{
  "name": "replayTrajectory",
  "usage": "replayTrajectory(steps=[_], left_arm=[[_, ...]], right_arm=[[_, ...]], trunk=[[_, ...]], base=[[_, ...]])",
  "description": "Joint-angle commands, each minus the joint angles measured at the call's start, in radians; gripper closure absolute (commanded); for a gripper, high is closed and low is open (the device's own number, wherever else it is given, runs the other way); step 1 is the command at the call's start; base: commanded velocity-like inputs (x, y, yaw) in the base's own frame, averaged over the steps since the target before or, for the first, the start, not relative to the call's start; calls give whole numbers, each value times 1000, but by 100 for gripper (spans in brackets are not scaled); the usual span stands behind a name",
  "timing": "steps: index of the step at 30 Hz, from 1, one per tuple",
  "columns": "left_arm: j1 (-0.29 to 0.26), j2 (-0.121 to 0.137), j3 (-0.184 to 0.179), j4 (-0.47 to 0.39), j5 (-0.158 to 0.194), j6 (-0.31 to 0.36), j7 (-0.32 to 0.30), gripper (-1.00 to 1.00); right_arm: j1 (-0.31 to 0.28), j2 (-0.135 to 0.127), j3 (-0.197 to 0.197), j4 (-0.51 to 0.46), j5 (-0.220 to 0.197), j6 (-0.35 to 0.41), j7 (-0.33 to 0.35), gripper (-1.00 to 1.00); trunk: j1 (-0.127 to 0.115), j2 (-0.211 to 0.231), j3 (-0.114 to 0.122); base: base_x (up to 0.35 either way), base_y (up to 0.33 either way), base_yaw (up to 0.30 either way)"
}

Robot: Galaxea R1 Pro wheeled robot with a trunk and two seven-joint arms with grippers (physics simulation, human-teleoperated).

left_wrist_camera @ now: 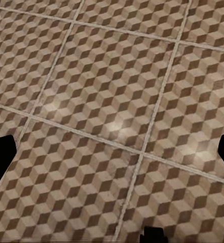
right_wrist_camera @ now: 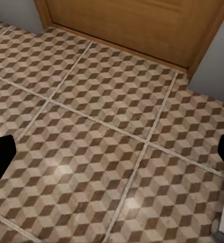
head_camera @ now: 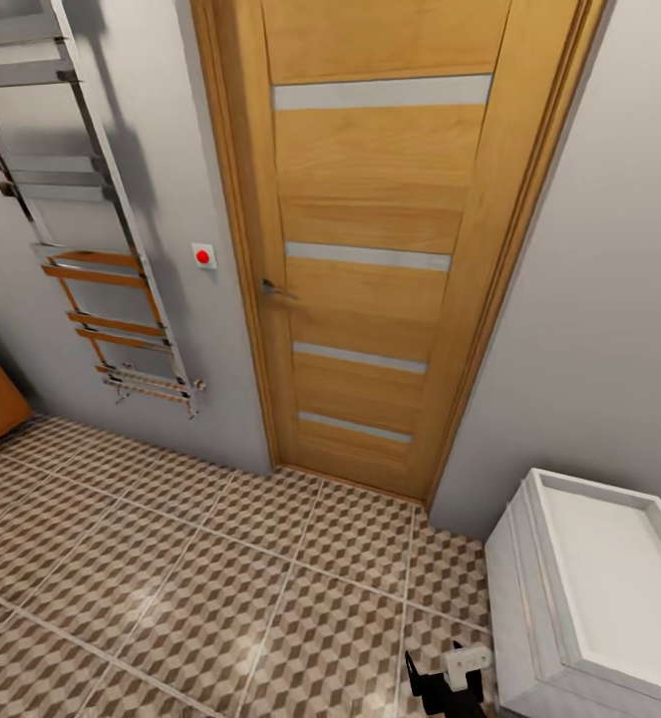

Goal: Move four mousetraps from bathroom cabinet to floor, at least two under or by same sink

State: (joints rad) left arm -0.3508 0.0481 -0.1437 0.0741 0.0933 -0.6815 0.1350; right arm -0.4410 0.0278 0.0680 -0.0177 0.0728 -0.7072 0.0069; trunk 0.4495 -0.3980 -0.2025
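progress: none judged done, traps yet to be fetched | bathroom floor [head_camera: 170, 568] bare by door [head_camera: 370, 249] and sink [head_camera: 609, 578] | both grippers spread, nothing held

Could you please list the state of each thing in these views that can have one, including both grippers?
wooden door: shut.
door handle: level, not pressed down.
bathroom sink: basin empty and dry.
towel rail: bare, no towels hung.
bathroom floor: no mousetraps on the tiles that show.
left gripper: open, holding nothing.
right gripper: open, holding nothing.
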Motion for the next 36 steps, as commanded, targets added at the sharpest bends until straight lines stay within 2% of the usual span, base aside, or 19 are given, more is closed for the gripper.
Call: replayTrajectory(steps=[1,36], left_arm=[[-2,-1,-9,4,9,-6,0,-100],[-2,-1,-8,4,9,-6,0,-100]], right_arm=[[-1,0,6,1,-2,-3,-1,-100],[-1,0,6,1,-2,-3,-15,-100]], trunk=[[1,-2,-3],[1,-2,-24]], base=[[0,0,241],[0,0,241]])
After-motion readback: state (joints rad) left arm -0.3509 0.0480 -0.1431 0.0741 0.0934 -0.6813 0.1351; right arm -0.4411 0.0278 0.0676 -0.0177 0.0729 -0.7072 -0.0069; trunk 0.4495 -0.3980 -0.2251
